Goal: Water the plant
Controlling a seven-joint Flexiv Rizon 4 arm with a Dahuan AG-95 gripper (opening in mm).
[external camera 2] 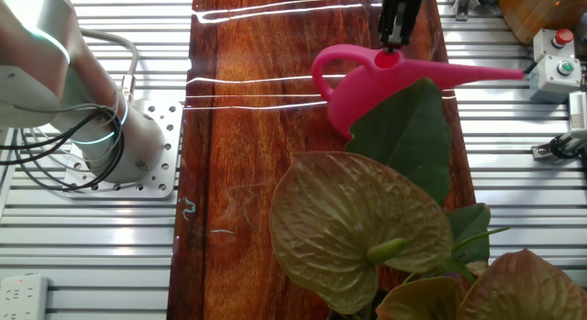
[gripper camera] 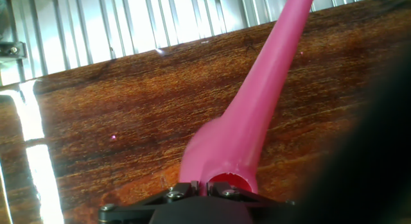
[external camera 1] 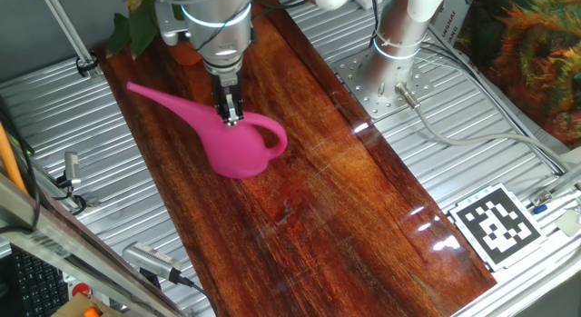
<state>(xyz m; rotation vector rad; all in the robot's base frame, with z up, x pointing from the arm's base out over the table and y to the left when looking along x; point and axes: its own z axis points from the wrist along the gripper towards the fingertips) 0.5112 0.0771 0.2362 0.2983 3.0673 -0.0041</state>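
Your hand [external camera 1: 231, 113] pinches the pink watering can [external camera 1: 238, 144] at its top opening rim, so the spout runs level over the wooden bench [external camera 1: 345, 190] and out past its long side edge, not toward the plant [external camera 1: 132, 22] at the board's far end.

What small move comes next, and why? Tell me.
Probably carry the can toward the plant: the gripper sits at its top opening, and the can appears to hang above the board, spout aimed over the board's side edge, not at the plant. Whether the grip is firm cannot be told.
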